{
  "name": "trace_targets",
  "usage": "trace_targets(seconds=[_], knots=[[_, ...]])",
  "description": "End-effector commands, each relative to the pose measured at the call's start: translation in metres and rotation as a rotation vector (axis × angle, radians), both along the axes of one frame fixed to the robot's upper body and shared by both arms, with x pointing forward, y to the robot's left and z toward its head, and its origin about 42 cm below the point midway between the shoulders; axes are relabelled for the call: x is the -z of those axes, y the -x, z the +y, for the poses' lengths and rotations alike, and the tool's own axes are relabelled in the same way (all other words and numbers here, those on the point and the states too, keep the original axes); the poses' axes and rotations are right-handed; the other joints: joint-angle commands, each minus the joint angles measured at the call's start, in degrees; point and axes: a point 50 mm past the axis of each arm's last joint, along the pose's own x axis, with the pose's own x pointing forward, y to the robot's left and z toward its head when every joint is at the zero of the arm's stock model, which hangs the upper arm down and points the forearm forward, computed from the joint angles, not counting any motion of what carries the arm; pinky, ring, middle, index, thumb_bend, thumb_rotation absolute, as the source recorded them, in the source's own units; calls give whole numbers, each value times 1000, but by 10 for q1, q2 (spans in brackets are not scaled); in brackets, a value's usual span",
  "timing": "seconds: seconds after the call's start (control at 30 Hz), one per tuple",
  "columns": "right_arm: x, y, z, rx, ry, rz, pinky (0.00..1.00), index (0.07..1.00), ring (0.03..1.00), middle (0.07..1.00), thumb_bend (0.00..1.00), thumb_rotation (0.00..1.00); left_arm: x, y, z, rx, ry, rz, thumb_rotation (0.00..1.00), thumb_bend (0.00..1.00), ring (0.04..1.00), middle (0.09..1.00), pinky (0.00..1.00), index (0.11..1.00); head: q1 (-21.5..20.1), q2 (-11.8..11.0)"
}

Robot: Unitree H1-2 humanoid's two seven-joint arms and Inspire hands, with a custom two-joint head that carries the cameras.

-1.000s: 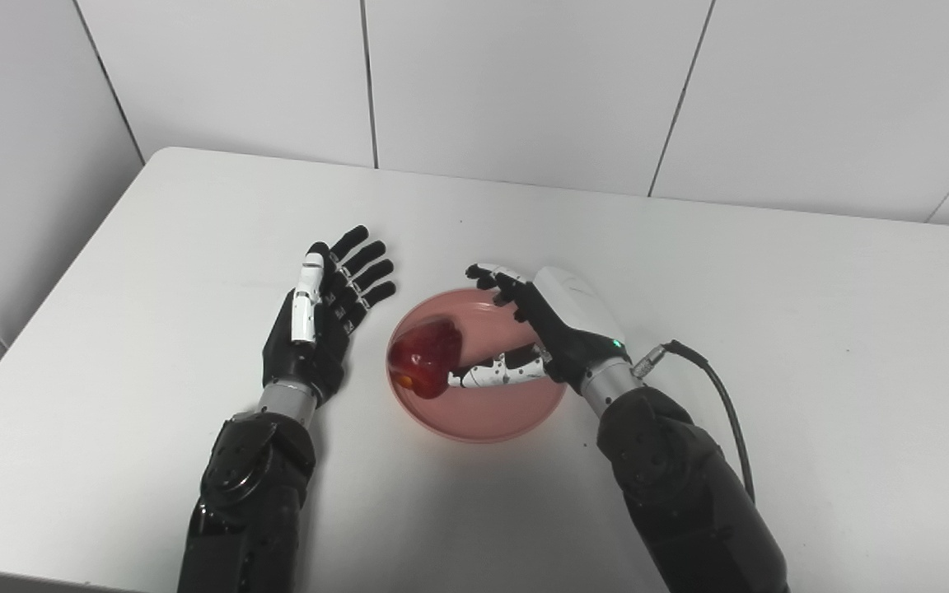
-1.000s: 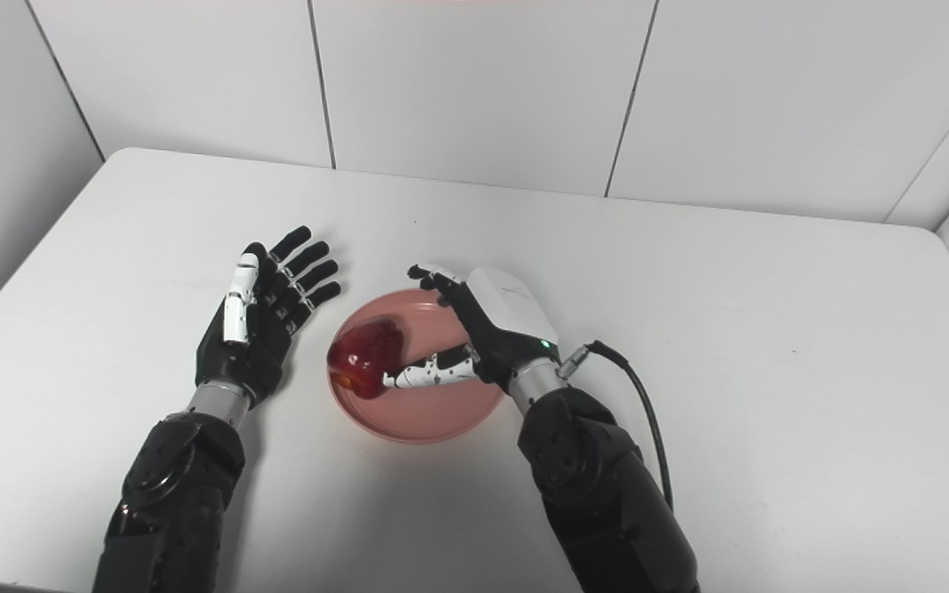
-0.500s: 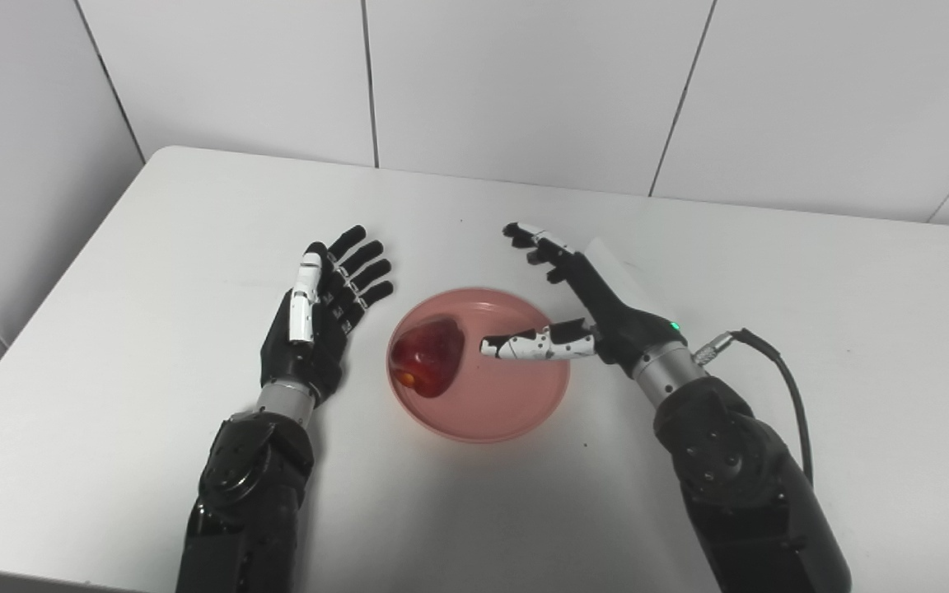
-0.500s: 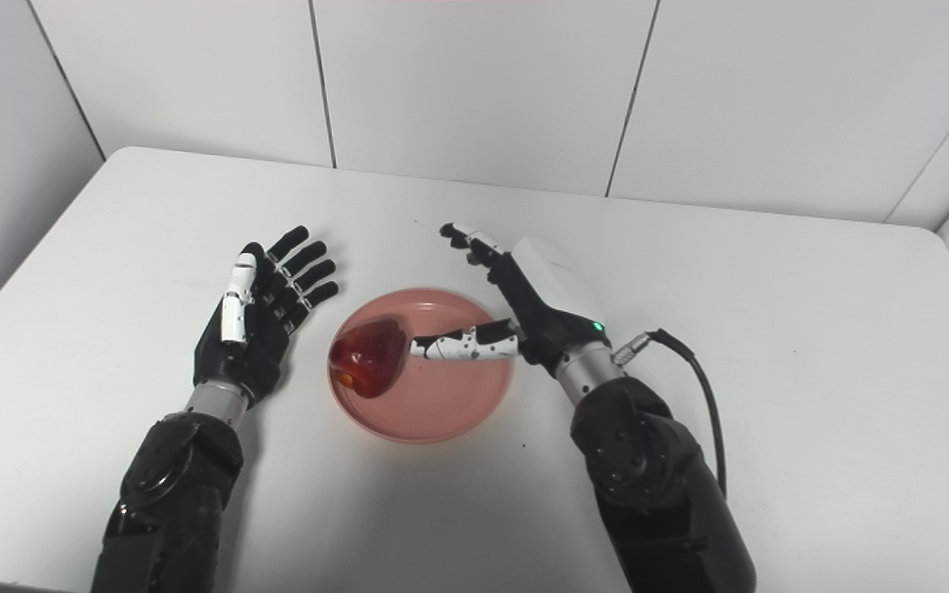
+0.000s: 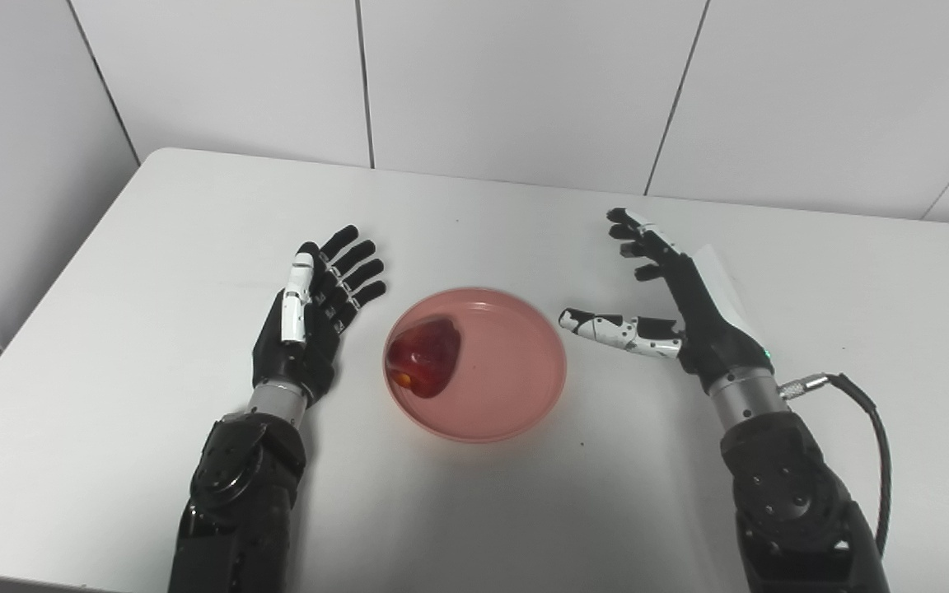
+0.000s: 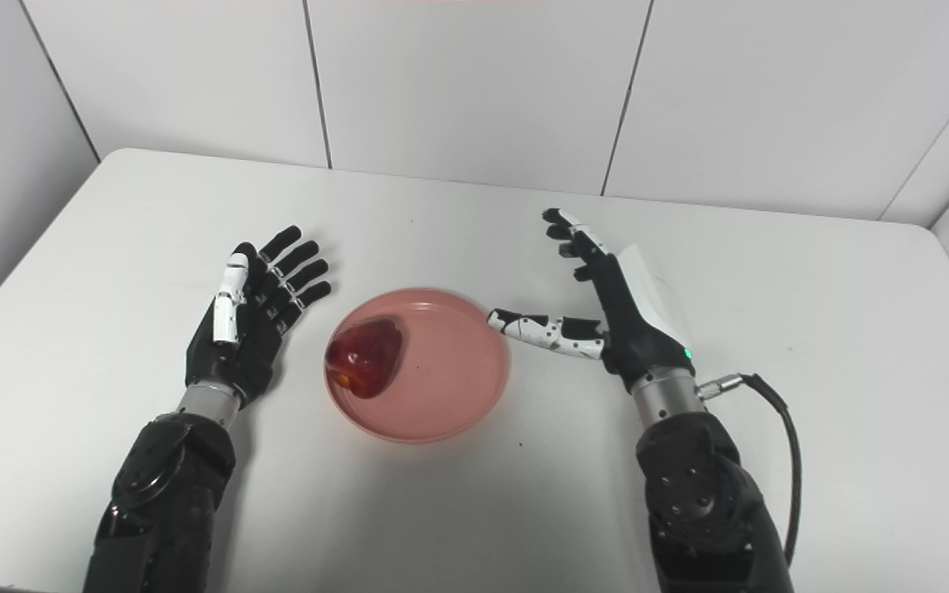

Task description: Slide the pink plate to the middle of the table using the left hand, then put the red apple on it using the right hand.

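Left hand [image 5: 310, 325] lies at the left of the scene, fingers spread and pointing toward 1 o'clock, empty. White thumb segment runs along its left edge. Its forearm comes up from the bottom edge at about 7 o'clock of the table [image 5: 153, 247].

Pink plate [image 5: 516, 387] sits near the middle of the table, just beside the left hand, at that hand's 3 o'clock. Small gap of bare table between the fingertips and the plate rim; not touching.

Red apple [image 5: 425, 358] rests inside the plate, at about 9 o'clock of the plate's floor, close against the left rim. It is lying tilted, with a yellowish patch on its near underside. The apple is the thing closest to the left hand, only the rim between them, and no finger of either hand is on it.

Right hand [image 5: 680, 301] is to the right of the plate, at the plate's 3 o'clock, and clear of it. Fingers apart and extended toward 11 o'clock, holding nothing. Its white-and-black thumb points toward 9 o'clock, the tip near the plate's right rim but not reaching it. The apple lies well apart from this hand, across the width of the plate.

Black cable [image 5: 874, 428] loops from the right wrist down along the forearm at the right.
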Motion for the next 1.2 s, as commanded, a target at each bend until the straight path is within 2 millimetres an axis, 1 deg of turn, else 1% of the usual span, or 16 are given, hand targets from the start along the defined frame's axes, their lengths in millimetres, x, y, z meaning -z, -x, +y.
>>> trace_targets(seconds=[0.0,0.1,0.2,0.23,0.37,0.4,0.43,0.47,0.5,0.53,0.6,0.63,0.73,0.87,1.0,1.17], knots=[[-11,1,1,7,-33,-95,720,865,806,835,935,504,-16,-7,-1,12,8,-58,1000,382,797,806,775,788,0,1],[0,5,-3,51,-54,-109,711,862,802,829,906,558,-16,-6,0,10,10,-56,1000,381,798,806,780,787,-4,0],[13,9,-8,88,-83,-109,722,864,805,833,832,703,-16,-6,1,11,10,-56,1000,381,800,809,786,791,-8,0],[18,11,-10,100,-93,-107,721,863,805,833,830,710,-16,-6,2,12,9,-57,1000,381,800,809,785,791,-9,0],[32,14,-14,129,-114,-98,721,861,809,845,759,886,-16,-5,3,8,7,-53,1000,379,799,810,782,791,-13,-1],[37,15,-15,136,-132,-88,724,862,812,848,749,907,-16,-5,4,10,5,-53,1000,379,799,809,782,790,-14,-1],[40,16,-16,141,-145,-81,732,863,817,851,711,962,-16,-5,4,11,4,-53,1000,378,800,809,783,792,-14,-1],[45,16,-17,143,-166,-77,739,862,819,851,670,985,-17,-5,5,11,0,-53,1000,376,802,810,785,792,-13,-1],[49,17,-18,143,-180,-76,743,860,821,850,635,996,-17,-5,5,11,-2,-53,1000,375,802,809,785,792,-13,-1],[54,17,-19,143,-209,-70,744,860,821,850,631,997,-17,-5,5,12,-5,-52,1000,375,802,809,785,792,-13,-1],[62,17,-20,146,-273,-48,762,858,831,855,569,1000,-16,-5,6,13,-7,-51,1000,379,804,812,789,795,-13,0],[67,17,-20,152,-318,-26,766,857,833,856,559,1000,-16,-5,7,12,-7,-50,1000,379,805,813,789,796,-12,0],[76,16,-20,166,-407,14,784,859,846,861,460,1000,-16,-4,7,11,-8,-49,1000,381,804,813,788,797,-11,0],[85,14,-19,169,-475,45,789,853,848,857,331,1000,-17,-4,8,21,-7,-53,1000,379,814,822,794,804,-10,2],[89,14,-17,169,-495,72,796,857,842,860,281,1000,-16,-3,9,18,-9,-46,1000,381,814,822,792,806,-11,2],[91,16,-14,155,-505,81,806,864,842,862,253,1000,-15,-2,10,18,-13,-44,1000,381,817,827,796,813,-10,3]])
